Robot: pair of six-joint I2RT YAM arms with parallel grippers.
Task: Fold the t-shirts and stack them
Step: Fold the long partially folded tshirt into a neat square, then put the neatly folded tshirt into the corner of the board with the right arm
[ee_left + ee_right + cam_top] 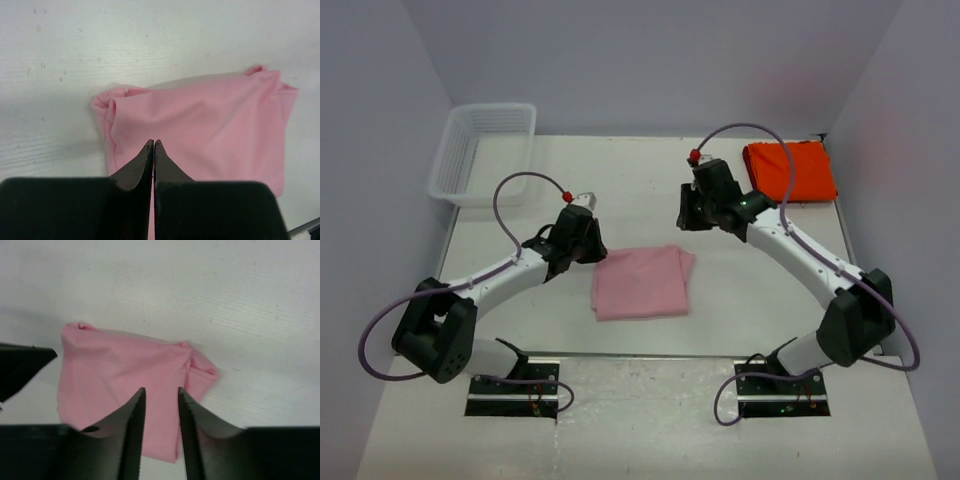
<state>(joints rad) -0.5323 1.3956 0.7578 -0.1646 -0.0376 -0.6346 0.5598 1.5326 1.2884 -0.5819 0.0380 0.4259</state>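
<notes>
A light pink t-shirt (642, 283) lies folded into a rough rectangle on the white table, between the two arms. The bright orange-red t-shirt (791, 170) lies folded at the back right. My left gripper (592, 250) hovers at the pink shirt's left edge. In the left wrist view its jaws (153, 142) are pressed shut, empty, above the pink cloth (210, 120). My right gripper (688, 222) hangs above the pink shirt's far right corner. Its jaws (161, 390) stand a little apart with nothing between them, over the pink cloth (115, 370).
A white mesh basket (480, 150) stands at the back left corner. Walls close in the table at the left, back and right. The left gripper's dark body (20, 367) shows at the left edge of the right wrist view.
</notes>
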